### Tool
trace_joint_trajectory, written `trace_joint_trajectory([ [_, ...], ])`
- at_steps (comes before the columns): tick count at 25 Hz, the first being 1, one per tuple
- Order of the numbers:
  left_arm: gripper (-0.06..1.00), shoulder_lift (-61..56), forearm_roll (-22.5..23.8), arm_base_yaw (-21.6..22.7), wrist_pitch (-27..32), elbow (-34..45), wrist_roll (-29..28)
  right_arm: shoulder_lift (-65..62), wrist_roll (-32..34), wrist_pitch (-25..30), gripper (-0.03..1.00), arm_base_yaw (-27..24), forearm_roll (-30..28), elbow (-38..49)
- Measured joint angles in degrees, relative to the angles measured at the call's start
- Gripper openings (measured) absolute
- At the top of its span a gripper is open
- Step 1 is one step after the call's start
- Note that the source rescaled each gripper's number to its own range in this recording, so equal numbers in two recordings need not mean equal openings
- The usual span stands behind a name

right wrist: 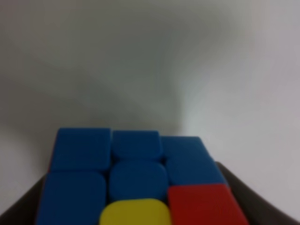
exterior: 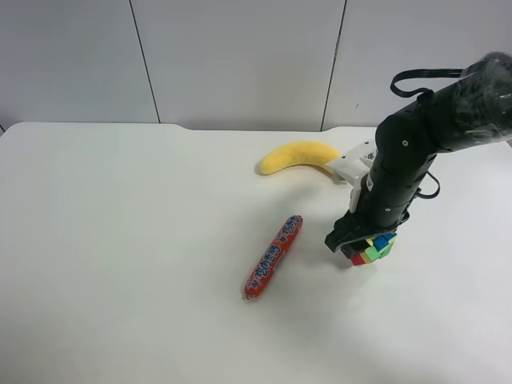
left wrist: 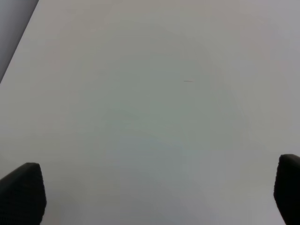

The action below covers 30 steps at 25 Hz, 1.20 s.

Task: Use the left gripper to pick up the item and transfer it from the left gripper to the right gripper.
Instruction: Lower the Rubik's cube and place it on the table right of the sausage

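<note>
The puzzle cube sits between the black fingers of the arm at the exterior high view's right, just right of the sausage stick and low over the white table. The right wrist view shows the same cube very close, its blue face with one yellow and one red sticker, so this arm carries my right gripper, shut on the cube. I cannot tell whether the cube touches the table. My left gripper is open and empty over bare table. Its arm is out of the exterior high view.
A yellow banana lies behind the right arm. A red wrapped sausage stick lies left of the cube. The white table ends at a grey wall behind; its edge shows in the left wrist view.
</note>
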Motion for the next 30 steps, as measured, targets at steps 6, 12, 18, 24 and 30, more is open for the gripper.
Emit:
trace_joint_trajectory([
  [6,0.99,0.0,0.0,0.0,0.0,0.0,0.0,0.3,0.4,-0.8,0.88,0.0,0.1,0.0],
  [12,0.99,0.0,0.0,0.0,0.0,0.0,0.0,0.2,0.4,1.4,0.99,0.0,0.1,-1.0],
  [18,0.99,0.0,0.0,0.0,0.0,0.0,0.0,-3.9,1.3,11.6,1.0,0.0,0.1,-6.6],
  [24,0.99,0.0,0.0,0.0,0.0,0.0,0.0,-12.7,1.9,19.9,1.0,0.0,0.1,-8.5],
  [30,0.99,0.0,0.0,0.0,0.0,0.0,0.0,-22.8,1.9,27.8,1.0,0.0,3.5,-8.5],
])
